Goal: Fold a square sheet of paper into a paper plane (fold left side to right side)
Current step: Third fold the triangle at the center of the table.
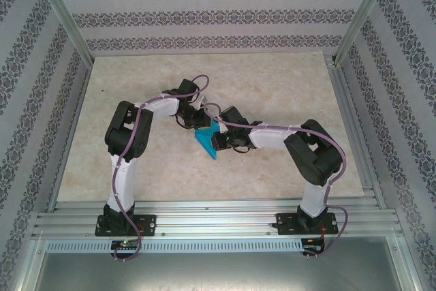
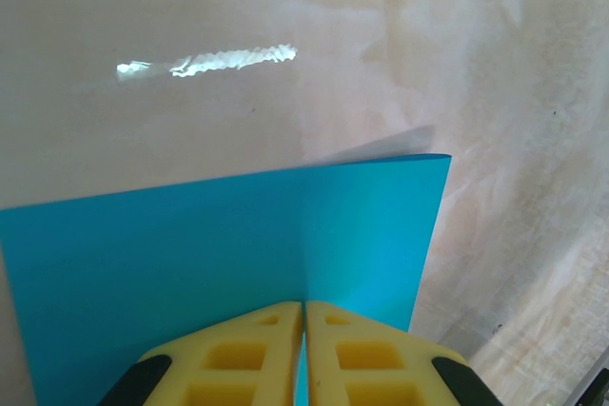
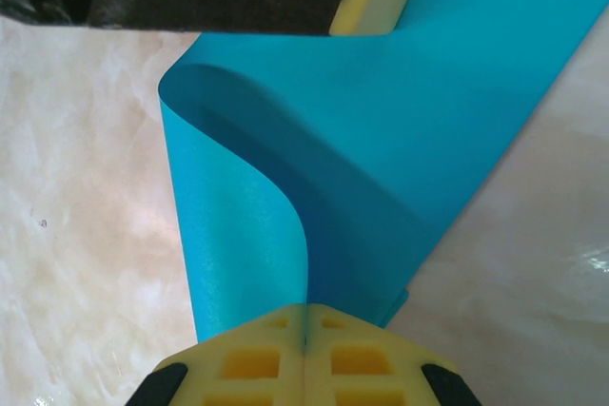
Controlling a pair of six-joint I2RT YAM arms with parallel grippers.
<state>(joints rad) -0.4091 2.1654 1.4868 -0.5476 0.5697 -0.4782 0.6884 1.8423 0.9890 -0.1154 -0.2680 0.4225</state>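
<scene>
Two grippers share one sheet. The left gripper (image 2: 304,311) has its yellow fingers (image 2: 249,354) pressed together on the near edge of the square sheet of paper (image 2: 190,254), which rises from them as a flat cyan panel with a faint vertical line above the pinch. The right gripper (image 3: 304,313) is likewise clamped tight on the sheet's edge, where the paper bends over in a loose, uncreased curl. Past that curl, the left gripper's yellow pad and dark body hide the far table. From above, the sheet sits mid-table (image 1: 286,86) between both wrists, a purple cable (image 1: 201,79) looping beside it. Probably little of the sheet lies flat.
</scene>
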